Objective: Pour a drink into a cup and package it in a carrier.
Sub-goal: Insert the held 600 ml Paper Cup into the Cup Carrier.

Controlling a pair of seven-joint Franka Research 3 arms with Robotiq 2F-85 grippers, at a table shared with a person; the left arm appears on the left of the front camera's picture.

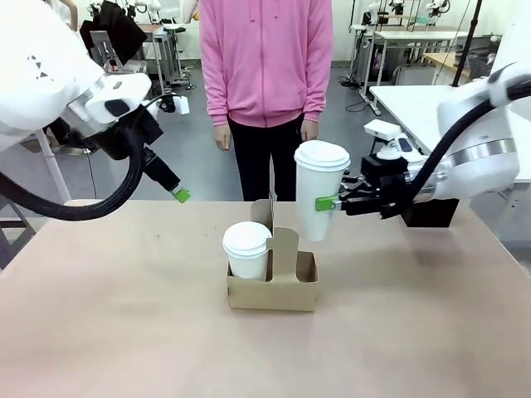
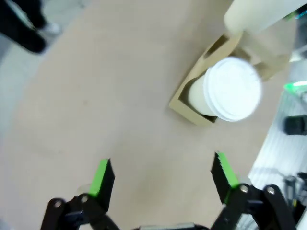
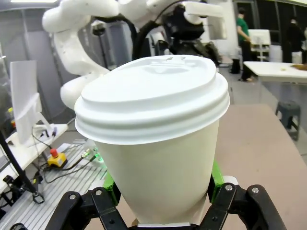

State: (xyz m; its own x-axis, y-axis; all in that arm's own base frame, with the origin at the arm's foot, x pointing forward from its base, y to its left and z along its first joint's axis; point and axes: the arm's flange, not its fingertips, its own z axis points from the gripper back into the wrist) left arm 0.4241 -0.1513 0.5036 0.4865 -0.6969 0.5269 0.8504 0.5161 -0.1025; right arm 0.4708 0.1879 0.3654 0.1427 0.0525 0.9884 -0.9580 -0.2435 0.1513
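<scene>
The right fingers (image 1: 327,202) are clamping the raised cup (image 1: 320,184) over the carrier (image 1: 274,295), risking its base striking the handle panel (image 1: 285,249); the left fingers (image 2: 102,176) are hanging open.

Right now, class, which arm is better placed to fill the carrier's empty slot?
Right. The right pincer grips a lidded cup above the carrier's empty side; the left pincer is open, farther off.

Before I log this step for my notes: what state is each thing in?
carrier: standing flat, right slot looks free.
held cup: lidded, upright, lifted beside the carrier.
seated cup: lidded, upright in the carrier's left slot.
right pincer: shut on held cup.
left pincer: open, holding nothing.
</scene>
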